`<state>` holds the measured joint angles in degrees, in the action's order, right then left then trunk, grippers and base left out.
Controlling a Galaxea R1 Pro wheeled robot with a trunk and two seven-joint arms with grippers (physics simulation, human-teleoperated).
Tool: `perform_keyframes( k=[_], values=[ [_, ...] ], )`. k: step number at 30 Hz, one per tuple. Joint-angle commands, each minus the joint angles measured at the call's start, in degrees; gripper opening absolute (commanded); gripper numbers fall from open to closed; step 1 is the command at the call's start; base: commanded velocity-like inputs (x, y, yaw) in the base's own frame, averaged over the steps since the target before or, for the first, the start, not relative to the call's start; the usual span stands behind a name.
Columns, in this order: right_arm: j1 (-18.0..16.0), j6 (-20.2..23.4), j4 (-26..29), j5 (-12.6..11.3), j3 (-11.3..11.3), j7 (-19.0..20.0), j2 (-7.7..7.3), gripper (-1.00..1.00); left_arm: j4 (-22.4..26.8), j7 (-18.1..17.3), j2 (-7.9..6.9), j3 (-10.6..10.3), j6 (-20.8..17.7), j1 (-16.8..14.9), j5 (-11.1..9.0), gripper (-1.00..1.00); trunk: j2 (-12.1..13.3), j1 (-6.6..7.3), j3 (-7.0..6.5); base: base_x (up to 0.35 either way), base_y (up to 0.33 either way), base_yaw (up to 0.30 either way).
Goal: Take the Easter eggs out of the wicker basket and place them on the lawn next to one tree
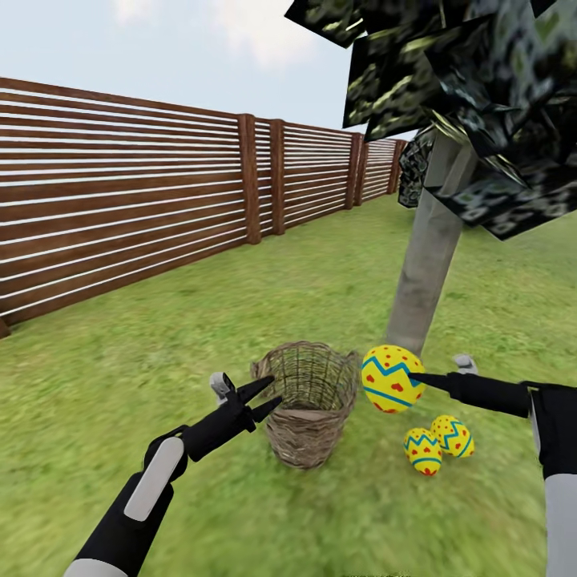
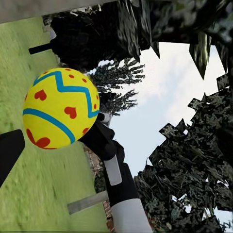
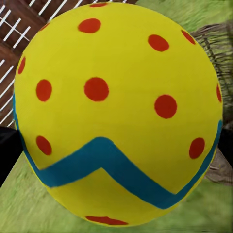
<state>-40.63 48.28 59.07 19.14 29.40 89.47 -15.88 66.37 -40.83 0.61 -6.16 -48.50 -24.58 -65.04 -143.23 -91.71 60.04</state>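
Yellow, banded in blue zigzag and dotted red, the fist-sized Easter egg (image 1: pixel 392 378) hangs pinched in my right claw (image 1: pixel 418 377), held above the mottled green lawn (image 1: pixel 200 320) between the round open-weave brown wicker basket (image 1: pixel 308 401) and the slim grey-beige tree trunk (image 1: pixel 429 256). My right wrist camera sees the same egg (image 3: pixel 119 114) up close, a dark fingertip (image 3: pixel 7 150) showing at either side of it and the basket's rim (image 3: pixel 216 39) behind. From my left wrist camera the held egg (image 2: pixel 60 109) shows red hearts on that face, my right arm (image 2: pixel 116 174) reaching up to it under dark, pale-speckled leaf planes (image 2: pixel 194 170).

Two more yellow eggs with blue zigzags and red marks lie touching on the grass: one nearer me (image 1: pixel 423 451), one just behind it (image 1: pixel 453 436), both close to the trunk's foot and just beside the basket.

My left claw (image 1: pixel 269 394) hovers at the basket's near rim with its black fingers spread and nothing between them.

No egg shows through what I can see of the basket's mouth. A brown horizontal-slat wooden fence (image 1: pixel 120 192) closes the garden behind. I can read no writing, brand or label on any of it.
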Motion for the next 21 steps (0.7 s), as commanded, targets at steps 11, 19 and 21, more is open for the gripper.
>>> perform_keyframes(
  k=[11,19,21],
  values=[
    [-0.1,-1.9,0.2,1.2,0.4,-20.2,-0.2,-1.0,0.1,0.0,0.53,-0.1,-0.3,0.0,-0.1,1.0,0.0,0.01,-0.42,0.0,-0.139,-0.262],
    [0.0,-3.4,-0.2,0.8,0.4,-28.7,0.28,-1.0,0.0,0.0,0.53,0.0,-0.3,0.0,-0.1,1.0,0.0,0.01,-0.76,0.0,-0.082,-0.271],
    [0.0,-4.2,-0.2,0.8,0.4,-33.0,0.36,-1.0,0.0,0.0,0.53,0.0,-0.3,0.0,-0.1,1.0,0.0,0.01,-0.84,0.0,-0.001,-0.272]
  ],
)
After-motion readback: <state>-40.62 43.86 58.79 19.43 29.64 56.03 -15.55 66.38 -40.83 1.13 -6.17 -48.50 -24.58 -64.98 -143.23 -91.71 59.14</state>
